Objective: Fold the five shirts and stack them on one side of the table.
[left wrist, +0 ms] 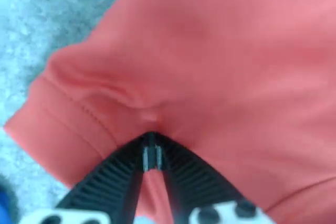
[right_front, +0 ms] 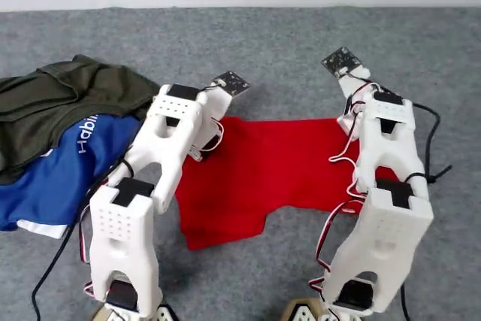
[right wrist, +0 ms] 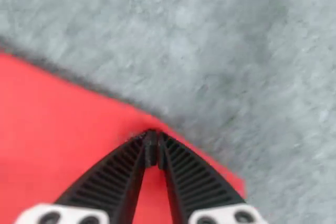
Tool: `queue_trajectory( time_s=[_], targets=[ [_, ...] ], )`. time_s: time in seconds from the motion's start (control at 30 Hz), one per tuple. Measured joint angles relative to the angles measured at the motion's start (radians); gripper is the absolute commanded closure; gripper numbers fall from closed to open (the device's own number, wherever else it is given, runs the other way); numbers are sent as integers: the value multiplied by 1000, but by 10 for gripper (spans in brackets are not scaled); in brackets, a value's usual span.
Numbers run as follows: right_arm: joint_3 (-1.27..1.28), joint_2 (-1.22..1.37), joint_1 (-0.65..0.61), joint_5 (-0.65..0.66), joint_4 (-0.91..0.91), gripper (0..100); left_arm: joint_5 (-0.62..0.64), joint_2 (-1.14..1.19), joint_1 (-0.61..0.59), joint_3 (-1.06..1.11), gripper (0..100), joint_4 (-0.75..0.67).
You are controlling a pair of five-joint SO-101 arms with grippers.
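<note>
The red fabric shirt lies spread mid-tabletop, with the left fingers pinching it near its left edge and the right fingers near its far right corner. Its folding looks barely begun. The olive shirt and blue shirt lie heaped unfolded at left.

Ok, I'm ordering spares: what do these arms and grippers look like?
The left arm and right arm are blocky white plastic with black motors at the joints. Thin red, white and black cables loop along them; a small circuit board sits by each wrist. The left gripper and right gripper have black ribbed fingers on white mounts.
</note>
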Motion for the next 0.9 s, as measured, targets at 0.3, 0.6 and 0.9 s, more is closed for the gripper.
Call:
queue_trajectory(
  time_s=[0.3, 0.6, 0.9],
  targets=[
    [-253, 0, 0, -3, 299, 988, -32, -41, -34, -6, 985, 83],
    [-367, 51, 64, -3, 554, 987, -40, -143, -43, -2, 985, 140],
    [-428, 250, 118, -2, 376, 989, -63, -143, -40, 2, 985, 164]
  ],
)
